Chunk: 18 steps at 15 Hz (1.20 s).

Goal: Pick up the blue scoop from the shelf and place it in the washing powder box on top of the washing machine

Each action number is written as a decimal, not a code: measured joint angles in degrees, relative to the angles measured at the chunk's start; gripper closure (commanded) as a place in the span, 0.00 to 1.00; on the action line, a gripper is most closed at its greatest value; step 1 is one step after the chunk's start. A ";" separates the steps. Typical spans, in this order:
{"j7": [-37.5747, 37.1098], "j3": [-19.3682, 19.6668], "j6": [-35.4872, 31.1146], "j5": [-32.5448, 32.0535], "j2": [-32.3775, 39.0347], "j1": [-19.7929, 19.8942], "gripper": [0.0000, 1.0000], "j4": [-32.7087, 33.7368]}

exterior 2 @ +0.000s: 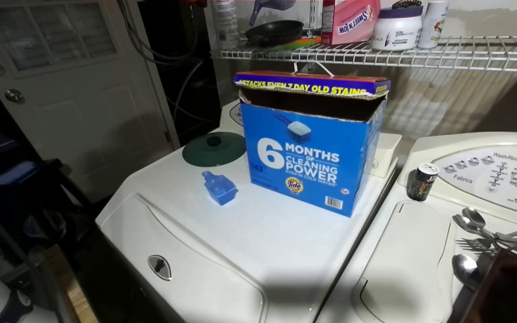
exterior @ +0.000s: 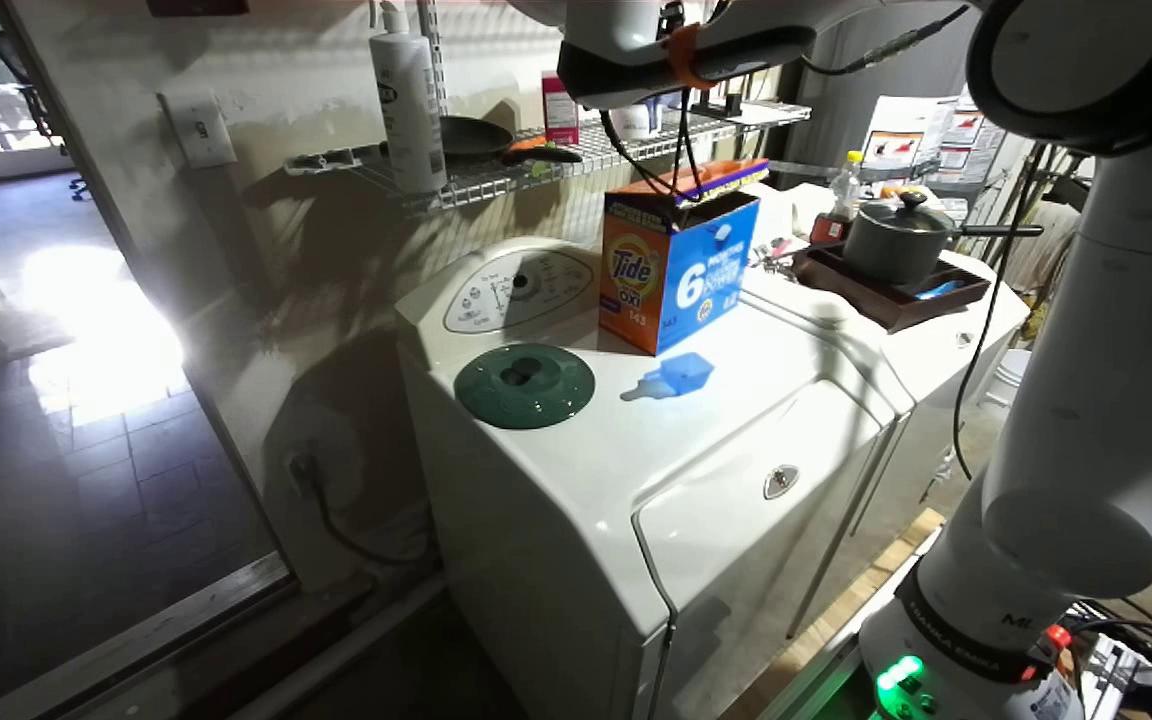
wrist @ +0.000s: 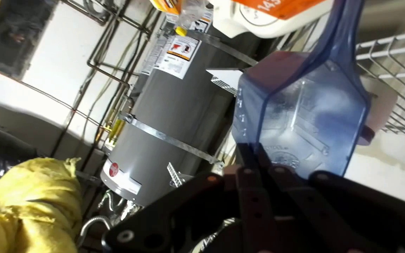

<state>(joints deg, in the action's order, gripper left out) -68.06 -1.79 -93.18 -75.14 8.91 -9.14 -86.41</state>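
In the wrist view my gripper [wrist: 253,149] is shut on one wall of a translucent blue scoop [wrist: 311,116], one finger inside the cup and one outside. At the top edge of an exterior view this scoop [exterior 2: 276,4] hangs above the shelf [exterior 2: 442,60], its handle pointing down; the gripper itself is out of that frame. Standing on the washing machine [exterior: 576,500] is the washing powder box [exterior 2: 303,170], its top open and flap raised. A lighter blue scoop [exterior 2: 220,188] lies on the machine top in front of it. An orange part of the box [wrist: 283,7] shows in the wrist view.
Black cables hang over the box, below an arm link [exterior: 686,65]. A pan [exterior 2: 274,32], a pink box [exterior 2: 348,20] and a jar [exterior 2: 397,29] line the shelf. On the machines are a green lid [exterior: 524,385], can [exterior 2: 420,184], cutlery [exterior 2: 483,233] and pot [exterior: 891,245].
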 measured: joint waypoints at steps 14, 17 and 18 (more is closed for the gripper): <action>-0.21 -4.83 8.10 15.00 -3.80 -0.10 0.99 -5.32; -0.21 -4.95 10.66 17.61 -6.37 -0.10 0.99 -6.86; -0.21 -4.96 11.79 18.58 -7.21 -0.09 0.99 -7.42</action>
<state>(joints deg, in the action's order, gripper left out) -68.26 -6.74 -81.39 -56.56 1.70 -9.23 -93.83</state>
